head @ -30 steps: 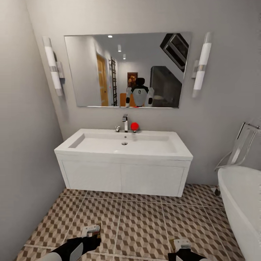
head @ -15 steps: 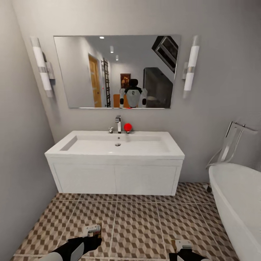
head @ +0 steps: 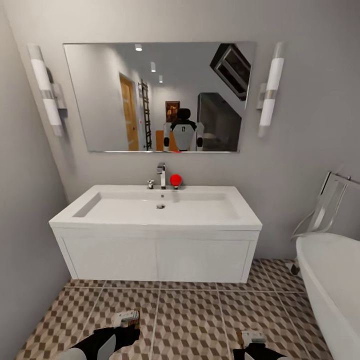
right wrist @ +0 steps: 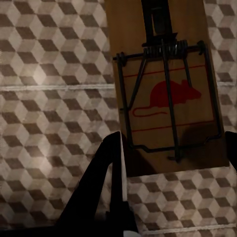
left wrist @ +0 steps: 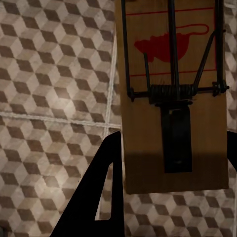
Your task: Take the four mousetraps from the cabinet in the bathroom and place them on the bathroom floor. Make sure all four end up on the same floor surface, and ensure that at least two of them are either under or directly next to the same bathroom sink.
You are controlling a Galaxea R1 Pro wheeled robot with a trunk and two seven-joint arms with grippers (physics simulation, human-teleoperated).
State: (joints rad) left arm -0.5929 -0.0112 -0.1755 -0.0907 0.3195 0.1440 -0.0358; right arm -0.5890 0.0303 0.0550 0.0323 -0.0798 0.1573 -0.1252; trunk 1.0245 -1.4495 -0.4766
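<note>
The room was bright and evenly lit. Two tall lamps (head: 46, 95) glowed white beside the mirror (head: 159, 97), and small round ceiling lights showed as bright dots in the glass. The white sink (head: 156, 212) looked a little washed out, with a soft dark shadow under it on the tiled floor (head: 190, 320). The walls leaned and bent near the picture's edges. The whole view was slightly soft. Down by the wrists it was much dimmer, and the wooden traps (left wrist: 173, 94) looked shadowy and a bit blurry.
</note>
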